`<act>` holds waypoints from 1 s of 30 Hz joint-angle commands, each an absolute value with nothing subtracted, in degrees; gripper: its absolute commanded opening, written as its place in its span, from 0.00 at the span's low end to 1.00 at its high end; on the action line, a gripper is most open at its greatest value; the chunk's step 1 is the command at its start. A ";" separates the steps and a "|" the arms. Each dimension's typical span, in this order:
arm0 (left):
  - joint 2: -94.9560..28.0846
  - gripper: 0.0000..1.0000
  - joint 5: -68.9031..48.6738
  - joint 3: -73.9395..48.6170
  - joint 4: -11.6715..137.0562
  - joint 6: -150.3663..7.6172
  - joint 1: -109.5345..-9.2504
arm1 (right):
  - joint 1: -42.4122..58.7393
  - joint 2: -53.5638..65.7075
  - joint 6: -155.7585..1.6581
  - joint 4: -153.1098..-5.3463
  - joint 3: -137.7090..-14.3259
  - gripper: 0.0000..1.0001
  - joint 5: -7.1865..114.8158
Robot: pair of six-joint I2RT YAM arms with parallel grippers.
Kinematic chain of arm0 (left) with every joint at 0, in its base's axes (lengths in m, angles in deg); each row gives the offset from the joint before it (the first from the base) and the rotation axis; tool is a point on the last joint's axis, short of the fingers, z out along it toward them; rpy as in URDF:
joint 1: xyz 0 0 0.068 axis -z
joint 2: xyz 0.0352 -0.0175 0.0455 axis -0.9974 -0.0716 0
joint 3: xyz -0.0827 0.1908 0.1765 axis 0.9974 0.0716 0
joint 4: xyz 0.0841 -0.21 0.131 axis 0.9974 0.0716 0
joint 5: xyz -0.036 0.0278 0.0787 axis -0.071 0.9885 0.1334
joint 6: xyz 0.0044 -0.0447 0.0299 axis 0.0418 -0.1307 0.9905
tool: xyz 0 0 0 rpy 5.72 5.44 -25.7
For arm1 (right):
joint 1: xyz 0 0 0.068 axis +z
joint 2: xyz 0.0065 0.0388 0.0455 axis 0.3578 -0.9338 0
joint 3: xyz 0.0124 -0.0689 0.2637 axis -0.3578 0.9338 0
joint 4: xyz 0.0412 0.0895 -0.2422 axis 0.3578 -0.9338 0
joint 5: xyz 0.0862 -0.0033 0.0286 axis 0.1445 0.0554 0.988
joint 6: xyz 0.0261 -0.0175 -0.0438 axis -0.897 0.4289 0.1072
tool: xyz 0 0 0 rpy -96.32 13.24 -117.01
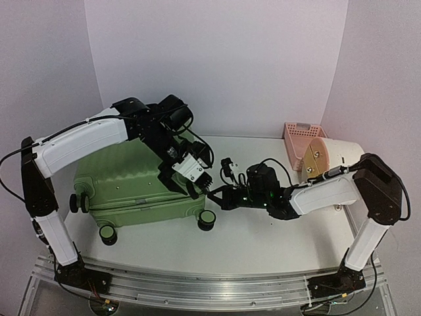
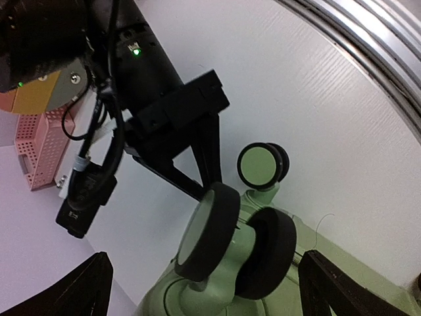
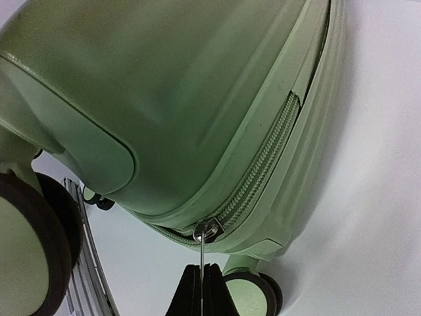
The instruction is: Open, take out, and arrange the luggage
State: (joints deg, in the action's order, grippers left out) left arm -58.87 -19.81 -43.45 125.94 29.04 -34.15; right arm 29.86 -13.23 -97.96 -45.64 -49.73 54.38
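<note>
While the luggage (image 1: 131, 187) lies closed on its side at the left-middle of the desk (image 1: 263, 243), wheels toward the arm bases, I see the right fingers (image 3: 187, 296) pressed fully together on what looks like the thin metal zip pull (image 3: 203, 249) at the case's lower corner. The left fingers (image 2: 72, 289) stand spread wide, holding nothing, either side of a twin wheel (image 2: 217, 230) without touching it.

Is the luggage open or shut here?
Shut: the luggage shells lie together, zipper teeth meshed where visible; the right gripper pinches the zipper pull.
</note>
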 commanded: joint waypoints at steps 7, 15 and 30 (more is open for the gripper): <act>-62.91 0.89 -14.60 -42.44 130.97 42.93 -33.22 | 29.92 -13.12 -101.91 -31.74 -54.13 0.00 60.37; -66.97 0.16 -13.53 -46.02 136.37 41.78 -33.03 | 29.85 -11.66 -102.64 -30.98 -51.85 0.00 55.95; -61.66 0.00 -18.47 -49.46 146.71 39.15 -33.16 | 23.57 -17.40 -87.54 -42.06 -63.81 0.00 36.58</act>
